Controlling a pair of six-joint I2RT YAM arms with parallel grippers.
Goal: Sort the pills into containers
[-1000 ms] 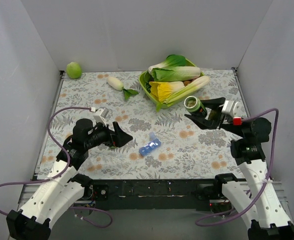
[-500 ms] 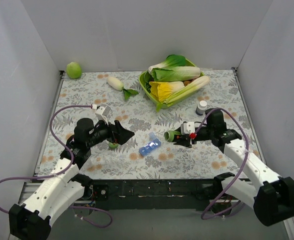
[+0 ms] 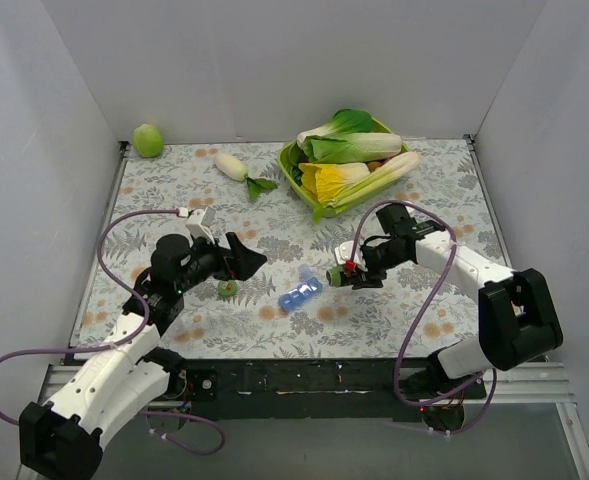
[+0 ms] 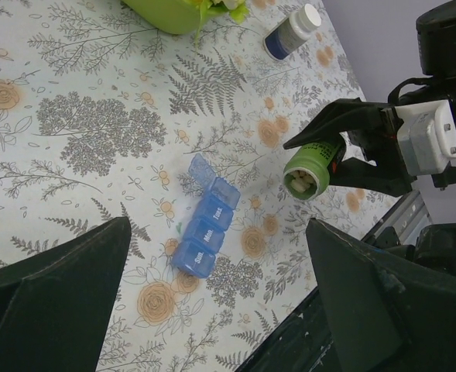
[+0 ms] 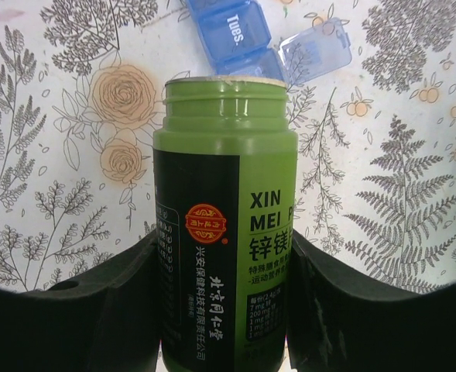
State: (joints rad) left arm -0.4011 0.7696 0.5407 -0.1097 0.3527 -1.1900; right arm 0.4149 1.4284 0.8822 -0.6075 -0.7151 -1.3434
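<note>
The blue strip pill box (image 3: 300,290) lies mid-table, one end lid open (image 4: 203,167); it also shows in the left wrist view (image 4: 200,236) and the right wrist view (image 5: 239,31). My right gripper (image 3: 359,270) is shut on an uncapped green pill bottle (image 3: 336,274), tipped on its side with its mouth toward the box, just right of it. White pills (image 4: 300,184) show inside the mouth. In the right wrist view the bottle (image 5: 224,232) sits between the fingers of my right gripper (image 5: 222,256). My left gripper (image 3: 249,262) is open and empty, left of the box (image 4: 218,267).
A green bottle cap (image 3: 228,288) lies on the cloth by the left gripper. A lime-green bowl (image 3: 290,172) of vegetables stands at the back. A white radish (image 3: 232,165) and a green fruit (image 3: 148,140) lie back left. A small white-capped bottle (image 4: 292,31) stands behind the right arm.
My right arm came down over mid-table with the green bottle and tipped its mouth toward the pill box. My left arm shifted only slightly.
</note>
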